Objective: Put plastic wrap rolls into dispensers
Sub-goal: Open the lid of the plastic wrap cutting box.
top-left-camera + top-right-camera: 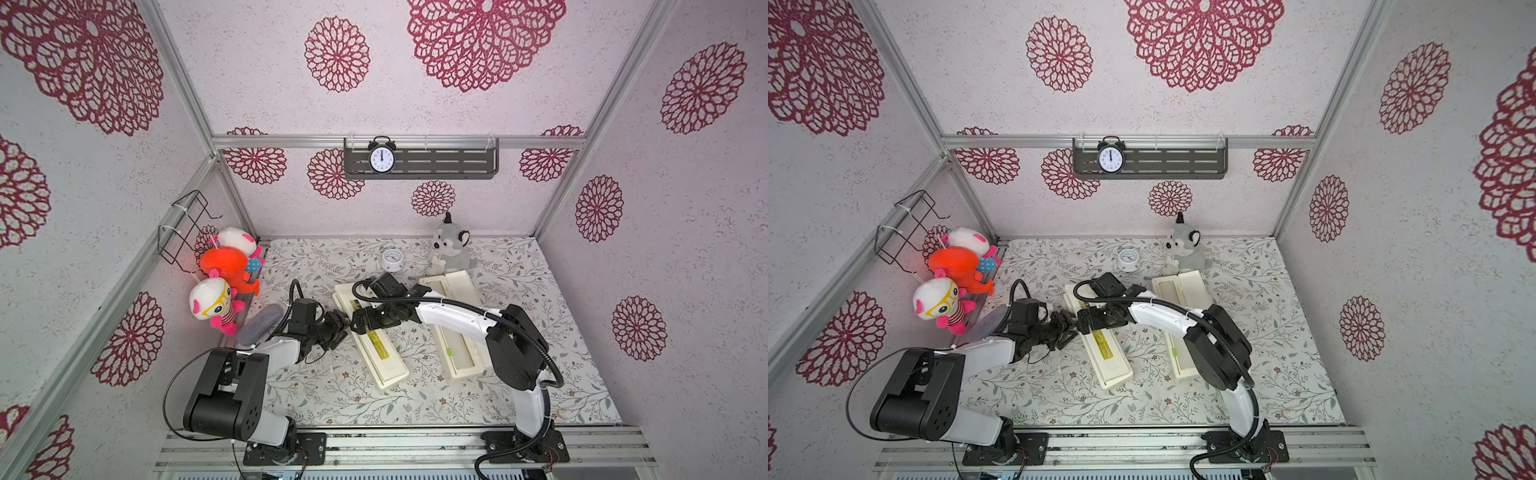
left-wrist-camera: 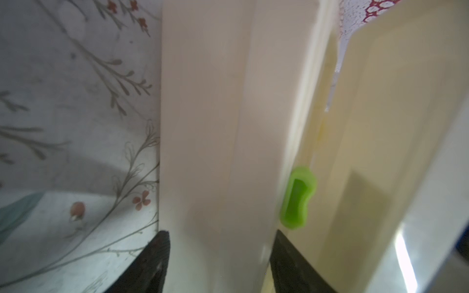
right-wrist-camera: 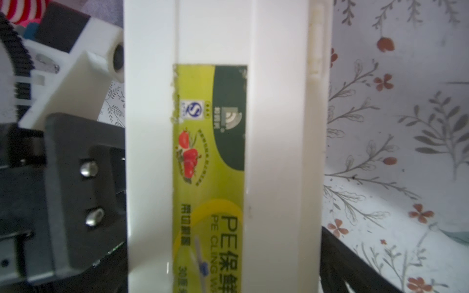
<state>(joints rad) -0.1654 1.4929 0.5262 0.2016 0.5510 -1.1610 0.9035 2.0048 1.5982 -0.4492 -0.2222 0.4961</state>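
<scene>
Labelled dispenser [image 3: 215,152] between right tool [image 1: 361,322] fingers

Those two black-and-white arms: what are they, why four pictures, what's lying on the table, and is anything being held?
They are robot arms, the left arm and the right arm, each ending in two fingers. Two pictures look down from overhead, nearly alike. The other two come from cameras on the arms' wrists. On the flowered table lie two long cream boxes, a small clock and a grey plush toy. Both arms reach to the labelled box. The left fingers and right fingers straddle it, but I cannot tell whether they squeeze it. The second box lies open.
</scene>
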